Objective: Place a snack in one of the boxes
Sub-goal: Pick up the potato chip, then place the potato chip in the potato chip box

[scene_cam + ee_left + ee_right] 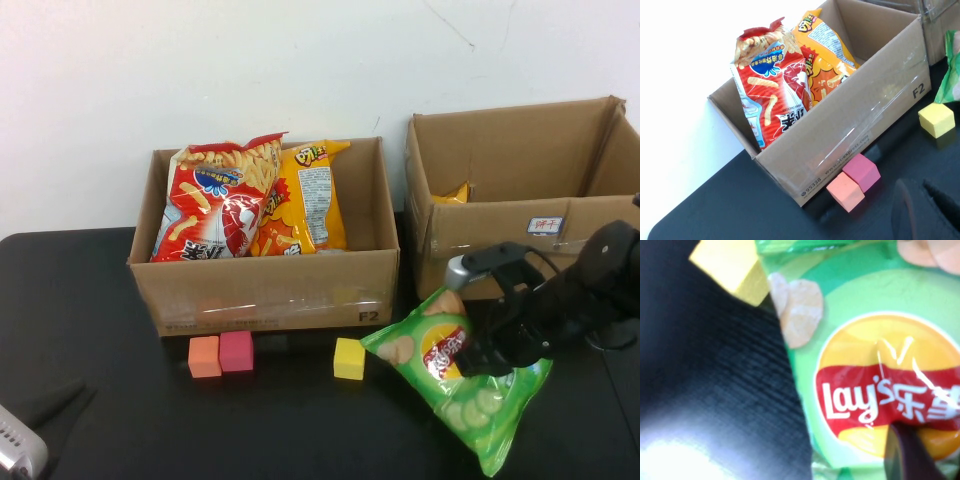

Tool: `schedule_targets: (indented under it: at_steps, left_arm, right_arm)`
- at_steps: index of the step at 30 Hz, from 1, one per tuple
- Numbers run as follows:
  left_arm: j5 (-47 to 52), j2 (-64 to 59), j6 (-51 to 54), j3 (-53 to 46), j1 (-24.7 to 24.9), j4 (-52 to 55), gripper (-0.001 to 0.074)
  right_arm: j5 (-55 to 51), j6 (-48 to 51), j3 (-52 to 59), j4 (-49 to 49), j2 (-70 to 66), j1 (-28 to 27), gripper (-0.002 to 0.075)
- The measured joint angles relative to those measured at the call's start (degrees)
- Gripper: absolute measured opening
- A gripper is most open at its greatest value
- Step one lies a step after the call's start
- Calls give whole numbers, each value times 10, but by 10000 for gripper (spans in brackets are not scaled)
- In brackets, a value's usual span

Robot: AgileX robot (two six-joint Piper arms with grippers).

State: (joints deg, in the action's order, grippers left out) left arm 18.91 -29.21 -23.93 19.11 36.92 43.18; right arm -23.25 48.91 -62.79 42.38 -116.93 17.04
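Observation:
A green Lay's chip bag (450, 385) lies tilted on the black table in front of the right cardboard box (500, 235). My right gripper (482, 345) is down on the bag's red and yellow logo and closing on it. In the right wrist view one dark finger (901, 454) presses into the crinkled logo of the bag (865, 340). The left cardboard box (265, 290) holds a red snack bag (215, 205) and an orange snack bag (305, 195). My left gripper (15, 450) hangs above the table's front left corner, far from the snacks; it shows dark in the left wrist view (914, 189).
An orange block (204, 356), a pink block (236, 350) and a yellow block (349, 358) sit in front of the left box. A yellow packet (455, 192) peeks out inside the right box. A white wall stands behind both boxes.

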Motion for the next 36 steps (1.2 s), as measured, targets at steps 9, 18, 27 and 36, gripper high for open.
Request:
schedule_targets:
  at_steps: [9, 18, 27, 36]
  left_arm:
    - [1, 0, -3, 0, 0, 0, -1]
    - [2, 0, -5, 0, 0, 1, -1]
    - [1, 0, -12, 0, 0, 7, -1]
    - [0, 0, -13, 0, 0, 12, -1]
  right_arm:
    - [-211, 11, -55, -38, -10, -1, 23]
    - [-374, 25, -113, -61, -14, 1, 8]
    - [-403, 24, -184, 14, 31, 1, 8]
    - [-240, 43, -320, 199, 47, 3, 7]
